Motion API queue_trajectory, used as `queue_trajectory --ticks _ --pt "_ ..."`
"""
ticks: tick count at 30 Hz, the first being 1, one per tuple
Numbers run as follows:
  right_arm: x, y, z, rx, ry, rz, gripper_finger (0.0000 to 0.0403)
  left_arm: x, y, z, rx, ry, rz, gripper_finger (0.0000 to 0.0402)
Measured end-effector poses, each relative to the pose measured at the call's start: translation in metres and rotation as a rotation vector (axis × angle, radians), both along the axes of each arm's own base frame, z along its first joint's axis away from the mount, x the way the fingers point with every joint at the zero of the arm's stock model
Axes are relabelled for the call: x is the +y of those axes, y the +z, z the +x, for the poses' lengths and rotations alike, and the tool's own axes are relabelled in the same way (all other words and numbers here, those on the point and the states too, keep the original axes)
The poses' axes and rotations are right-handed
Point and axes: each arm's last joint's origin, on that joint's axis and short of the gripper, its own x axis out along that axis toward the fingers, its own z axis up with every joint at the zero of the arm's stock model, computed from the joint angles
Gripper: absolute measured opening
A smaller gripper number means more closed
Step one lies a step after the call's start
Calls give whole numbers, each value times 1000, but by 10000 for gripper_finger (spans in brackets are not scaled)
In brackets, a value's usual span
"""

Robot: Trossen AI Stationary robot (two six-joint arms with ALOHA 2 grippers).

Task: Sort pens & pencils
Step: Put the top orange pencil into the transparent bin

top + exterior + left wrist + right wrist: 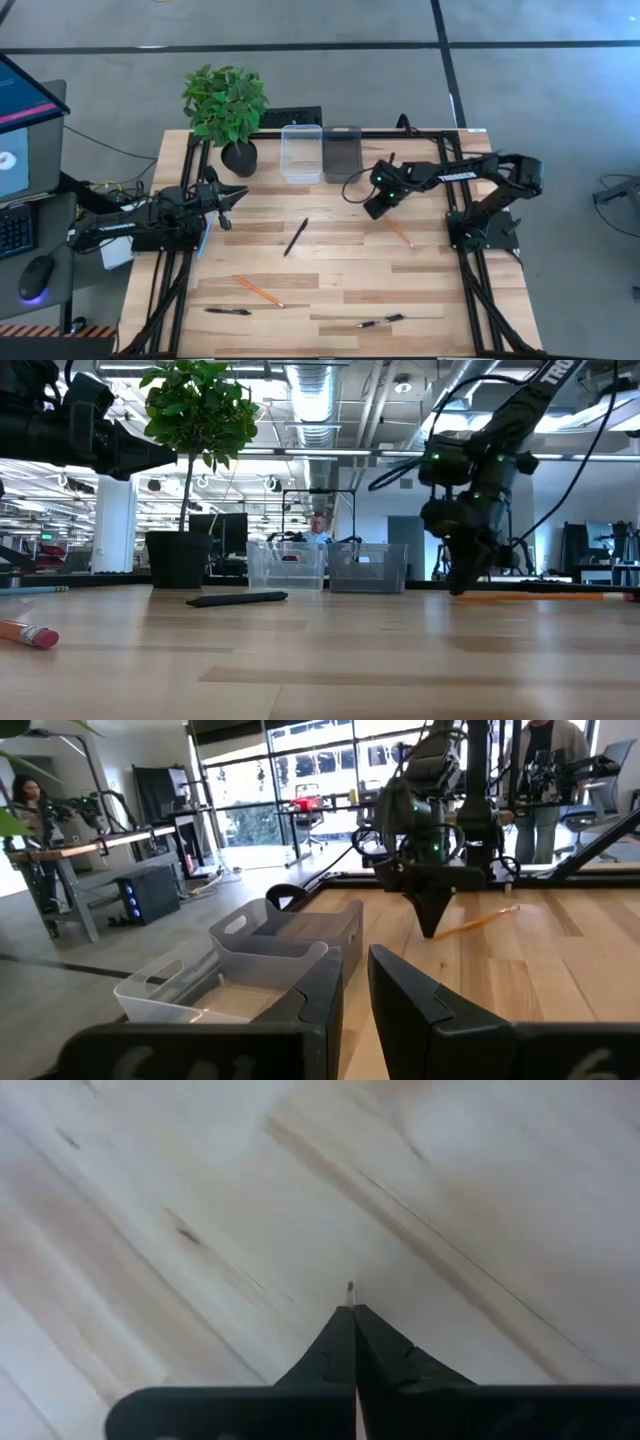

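My right gripper [372,210] is tipped down over the right half of the table, its fingers shut. It stands at the far-left end of an orange pencil [402,236] that lies flat on the wood. A second pencil [258,290] lies near the front left. Black pens lie at the middle [295,237], front left [228,311] and front right [380,321]. My left gripper [235,195] waits level at the left edge, its fingers a narrow gap apart, touching nothing. My right gripper comes from above, slanting down from the table's right, its fingers running along the pencil. The pencil's pointed tip [350,1289] shows just past the shut fingertips [335,1330]. The fingers hide the place of contact, so I cannot tell whether they pinch that end, press it or only stand over it. The pencil [482,921] lies on the table.
A clear bin [301,152] and a dark bin [341,152] stand side by side at the far edge. A potted plant [228,110] stands at the far left. Black frame rails [470,270] run along both sides. Bare wood lies between the scattered pens.
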Motion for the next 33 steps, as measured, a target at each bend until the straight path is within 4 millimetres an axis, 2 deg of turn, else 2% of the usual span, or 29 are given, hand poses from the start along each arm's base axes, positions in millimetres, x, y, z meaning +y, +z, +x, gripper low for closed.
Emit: queue_trajectory --ticks 3,8,16,23,33 --pt "1 -10 13 -60 36 37 14 0 0 0 5 0 -1 43" --pt "4 -19 23 -119 74 67 39 0 -1 1 10 1 -2 43" --pt "6 -18 25 -127 92 30 16 0 -1 1 5 -1 -8 43" --pt "5 -17 25 -123 97 19 28 -2 0 1 -24 -71 -36 43" --pt "5 -17 25 -121 95 20 22 -3 0 3 -37 -119 -100 43"
